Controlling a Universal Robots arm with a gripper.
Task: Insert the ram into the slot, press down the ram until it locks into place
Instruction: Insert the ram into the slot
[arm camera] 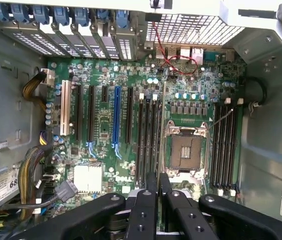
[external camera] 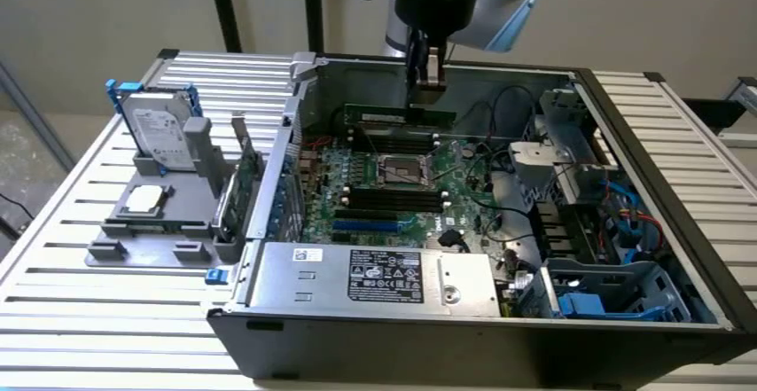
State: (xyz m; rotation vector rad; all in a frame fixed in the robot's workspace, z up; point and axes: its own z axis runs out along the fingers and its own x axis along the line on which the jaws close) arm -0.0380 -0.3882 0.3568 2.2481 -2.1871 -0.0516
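The ram, a thin green stick with a pale label, hangs level above the motherboard inside the open computer case. My gripper comes down from above and is shut on the ram's top edge, a little toward the exterior view's right of its middle. In the wrist view the gripper has its black fingers close together over the row of black memory slots beside the processor socket. Those slots are empty. A second empty row of slots lies on the socket's other side.
A blue socket and black expansion sockets sit beside the memory slots. The power supply fills the case's front, a drive cage and cables its right. Outside on the slatted table stand a hard drive, a grey fixture and an upright green card.
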